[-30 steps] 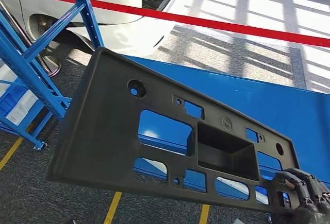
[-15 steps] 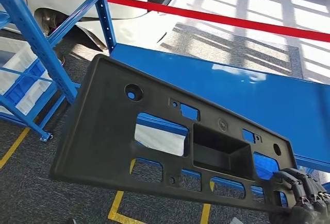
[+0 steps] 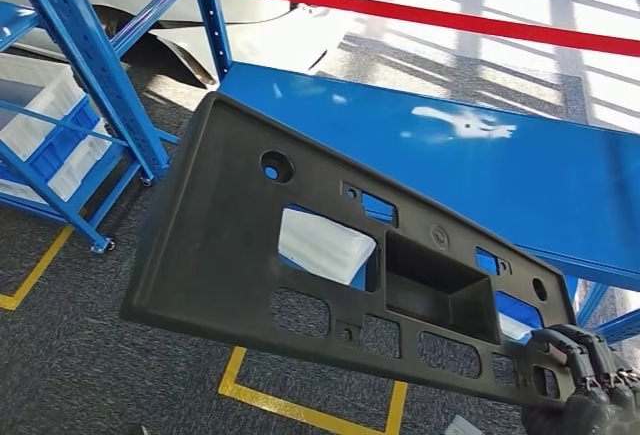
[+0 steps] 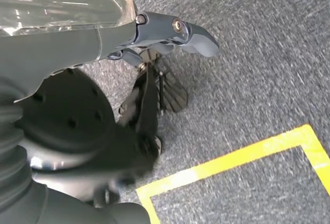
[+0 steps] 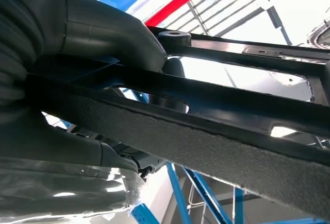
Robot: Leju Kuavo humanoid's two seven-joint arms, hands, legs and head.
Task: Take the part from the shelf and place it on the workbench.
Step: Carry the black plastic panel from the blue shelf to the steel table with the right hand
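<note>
Head view, flat black part (image 3: 219, 245) with cutouts, right hand (image 3: 585, 380) gripping its corner, left hand (image 4: 155, 74) holding nothing.

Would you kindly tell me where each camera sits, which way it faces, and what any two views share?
Head view: high on the body, looking forward and down at the black part in front of the blue shelf; the right robot hand grips the part's corner.
Left wrist view: behind the hanging left robot hand, facing grey floor with a yellow line.
Right wrist view: behind the right robot hand, looking along the part's underside.
Shared: head and right wrist views both show the part and that hand.
</note>
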